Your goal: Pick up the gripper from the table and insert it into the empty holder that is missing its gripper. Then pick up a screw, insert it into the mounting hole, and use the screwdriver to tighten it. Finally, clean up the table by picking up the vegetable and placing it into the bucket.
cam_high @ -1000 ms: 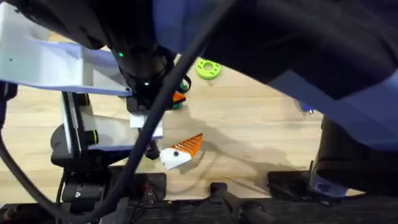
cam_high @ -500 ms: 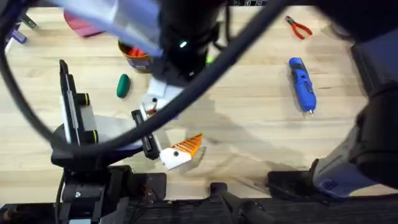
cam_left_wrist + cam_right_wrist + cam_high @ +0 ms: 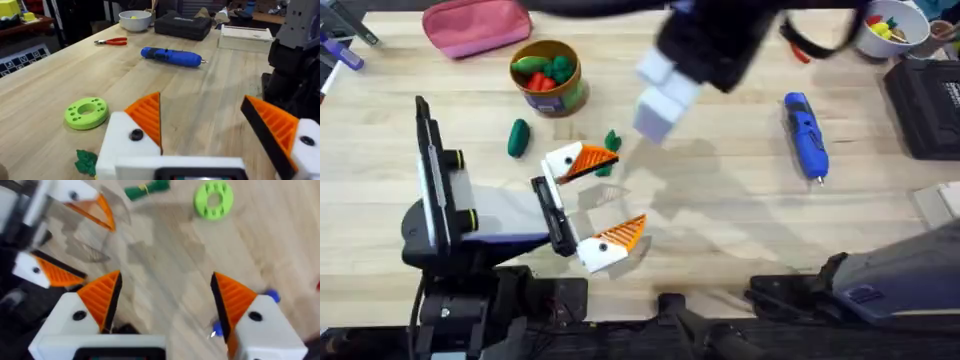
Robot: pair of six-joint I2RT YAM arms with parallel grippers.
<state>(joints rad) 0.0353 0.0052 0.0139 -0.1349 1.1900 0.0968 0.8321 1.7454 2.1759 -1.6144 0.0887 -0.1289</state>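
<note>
- Toward the left of the overhead view: finds the vegetable [image 3: 518,137] loose on the tabletop [image 3: 740,220], just below the bucket [image 3: 545,75] and apart from it.
- Left of centre: has the left pincer [image 3: 620,195] with fingers apart and nothing between them, the gripper [image 3: 592,158] apparently seated in the holder [image 3: 560,160] at its upper jaw tip.
- In the left wrist view: shows a dark dot [image 3: 136,134] on the holder's face; cannot tell whether screw or bare hole.
- Upper centre: puts the right pincer [image 3: 658,92] raised above the tabletop, blurred, fingers spread and empty.
- Right of centre: leaves the screwdriver [image 3: 805,135] flat on the tabletop, long axis running top to bottom of the frame, metal tip toward the lower edge.
- Probably turns on this: lies right of and slightly below the right pincer, well apart from the left one, so favours the right arm, closing across the blue body rather than along it.
</note>
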